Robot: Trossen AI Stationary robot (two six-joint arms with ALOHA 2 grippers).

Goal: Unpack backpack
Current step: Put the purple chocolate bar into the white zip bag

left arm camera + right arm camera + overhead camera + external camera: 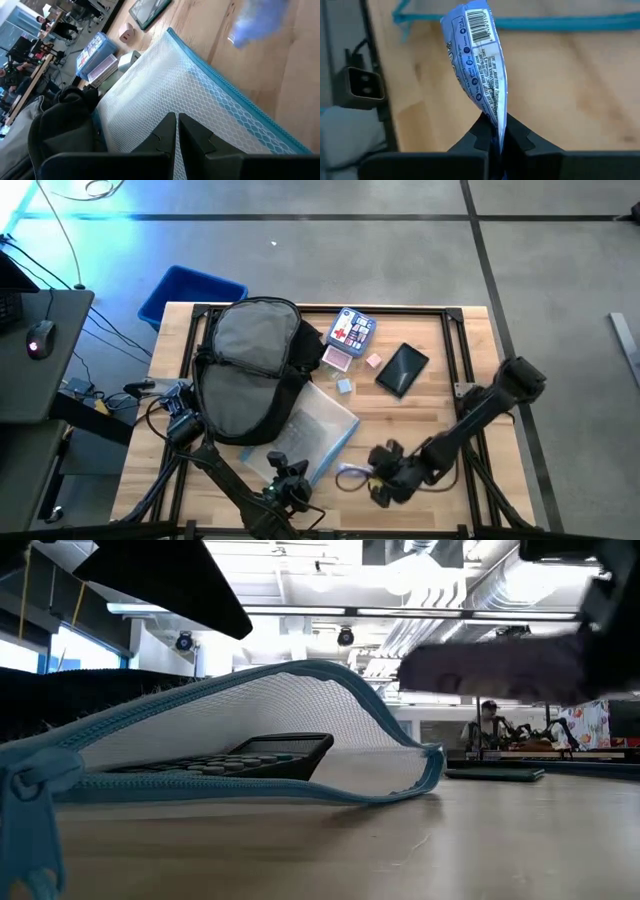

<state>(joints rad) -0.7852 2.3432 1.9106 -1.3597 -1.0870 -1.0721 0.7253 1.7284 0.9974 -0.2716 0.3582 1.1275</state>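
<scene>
Currently the right end effector [500, 131] is clamped on a thin blue-and-white packet [479, 65], barcode and small print visible, pinched by its lower edge so it stands up from between the fingers. In the high view this end effector [372, 477] sits over the near edge of the surface [440, 370], right of centre, with the packet [352, 475] pale at its tip. Beneath it is bare wood.

The left end effector [177, 127] is fully closed, fingers together, nothing between them. It hangs over the clear mesh zip pouch [200, 105] with blue zipper trim, close to the near edge, left of centre; in the high view it [290, 475] is at the pouch's [318, 428] near end. The low view shows the pouch [250, 740] gaping open with a dark calculator [250, 755] lying inside.

The backpack [250, 365] lies on the left half of the surface, toward the far-left corner, open with grey lining up. Its near side overlaps the pouch. It is just beyond the left end effector and well apart from the right one, across the pouch.

Further out, along the far edge right of the backpack:
- a blue-lidded box [351, 328]
- a pink card pack [338, 358]
- two small blocks, one pink [373, 360], one pale blue [344, 386]
- a black tablet-like slab [402, 369]

A blue bin [190, 292] sits on the floor beyond the far-left corner.
</scene>
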